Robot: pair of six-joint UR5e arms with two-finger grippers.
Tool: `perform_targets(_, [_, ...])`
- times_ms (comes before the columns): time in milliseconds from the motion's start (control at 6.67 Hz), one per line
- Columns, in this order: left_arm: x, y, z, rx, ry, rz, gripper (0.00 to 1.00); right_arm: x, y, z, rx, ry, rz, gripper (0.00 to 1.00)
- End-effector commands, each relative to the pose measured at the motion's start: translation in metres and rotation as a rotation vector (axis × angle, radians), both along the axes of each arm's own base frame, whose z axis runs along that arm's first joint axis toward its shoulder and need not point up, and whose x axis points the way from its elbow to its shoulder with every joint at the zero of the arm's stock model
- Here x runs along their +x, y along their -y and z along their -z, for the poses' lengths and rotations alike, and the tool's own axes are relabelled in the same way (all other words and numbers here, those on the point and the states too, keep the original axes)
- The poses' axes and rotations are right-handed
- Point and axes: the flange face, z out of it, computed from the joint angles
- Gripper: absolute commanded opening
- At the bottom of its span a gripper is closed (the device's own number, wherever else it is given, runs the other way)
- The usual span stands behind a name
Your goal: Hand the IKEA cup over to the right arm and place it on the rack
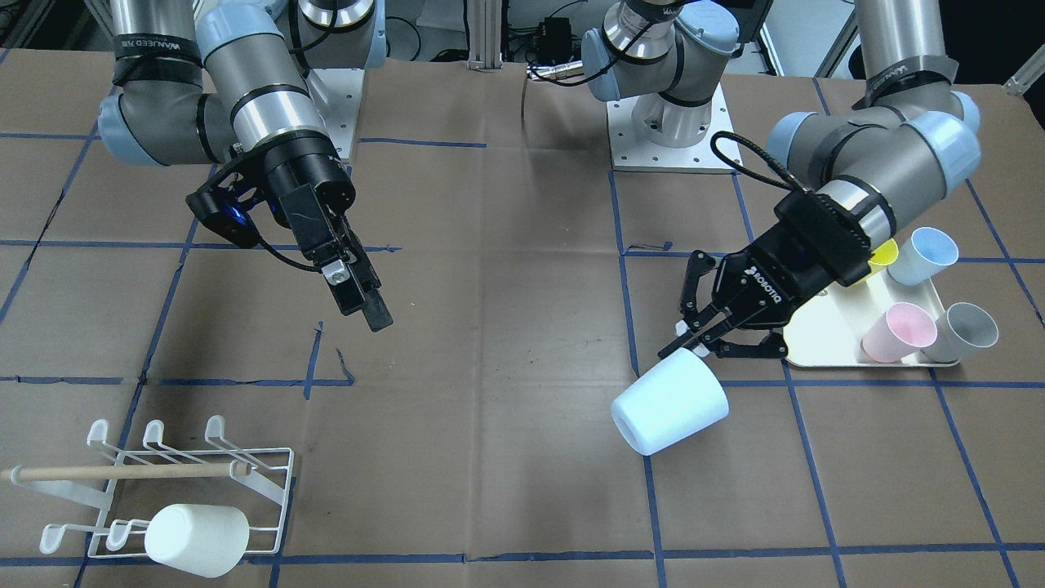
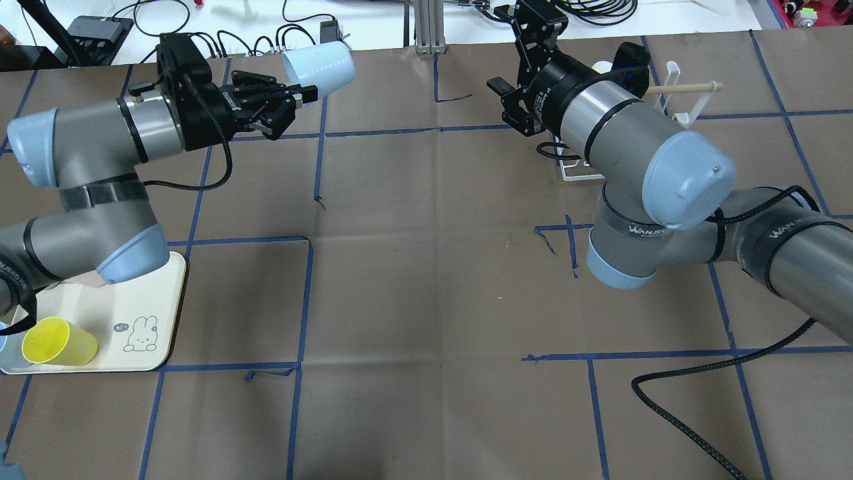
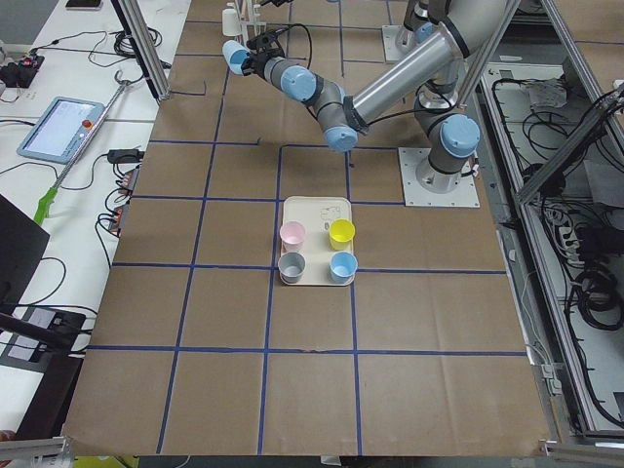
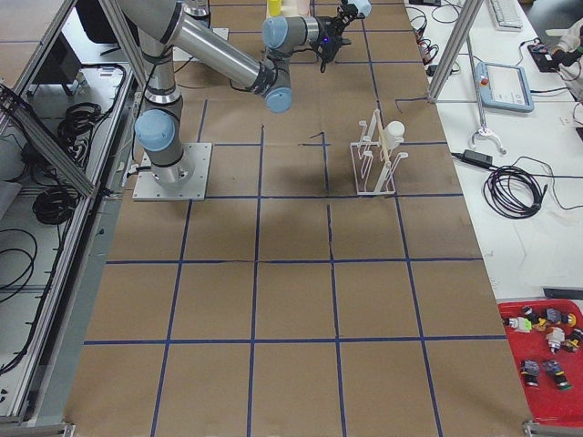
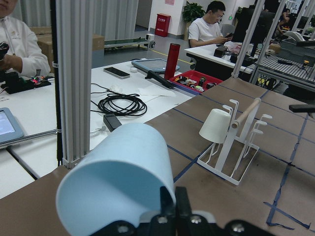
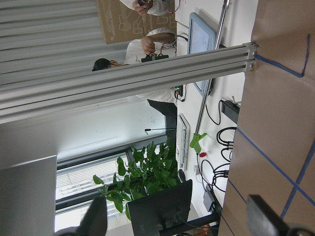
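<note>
The left claw [image 1: 684, 343] is pinched on the rim of the light-blue cup [image 1: 669, 406], 1 finger inside the mouth and 1 outside, as the left wrist view shows; the cup hangs sideways in the air above the brown surface [image 1: 506, 343], mouth toward the claw and closed base pointing away. The right claw [image 1: 363, 294] is spread wide with nothing between its flat paddle fingers, as the right wrist view shows; it hovers well apart from the cup, so no hand-over has begun.

Progress, as I judge it: the cup is off the cream tray [image 1: 824, 343] and aloft, which is the opening step; left to do are bringing the 2 claws together, passing the cup to the right one, and setting it on the rack [image 1: 245, 482]. The rack stands near the right arm's side of the surface, 1 white cup [image 1: 196, 539] already hung on a prong and the other prongs bare; 4 cups remain on the tray: yellow, blue, pink and grey.

The cup itself is a plain tapered tumbler, smooth and matte, pale blue all over, wider at the mouth than at the base; it looks thin-walled and light.
</note>
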Motion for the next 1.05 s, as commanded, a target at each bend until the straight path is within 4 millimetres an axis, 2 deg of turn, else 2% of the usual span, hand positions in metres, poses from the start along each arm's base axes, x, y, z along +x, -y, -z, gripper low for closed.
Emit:
perform_targets(0, [-0.014, -0.024, -0.004, 0.087, -0.083, -0.04, 0.04, 0.001, 0.003, 0.008, 0.015, -0.006, -0.003, 1.0])
perform_targets(150, [-0.025, -0.032, -0.018, 0.156, -0.128, -0.068, 0.05, 0.002, 0.004, 0.011, 0.02, -0.008, -0.008, 1.0])
perform_targets(300, [-0.033, -0.031, -0.016, 0.158, -0.112, -0.066, 0.05, 0.002, 0.009, 0.017, 0.016, -0.035, -0.019, 0.99])
perform_targets(599, [-0.066, -0.031, -0.022, 0.149, -0.086, -0.021, 0.06, 0.008, 0.014, 0.022, -0.032, -0.131, -0.063, 0.99])
perform_targets(899, [-0.093, -0.036, -0.018, 0.176, -0.058, -0.014, 0.06, 0.039, 0.024, 0.033, -0.026, -0.127, -0.116, 0.99])
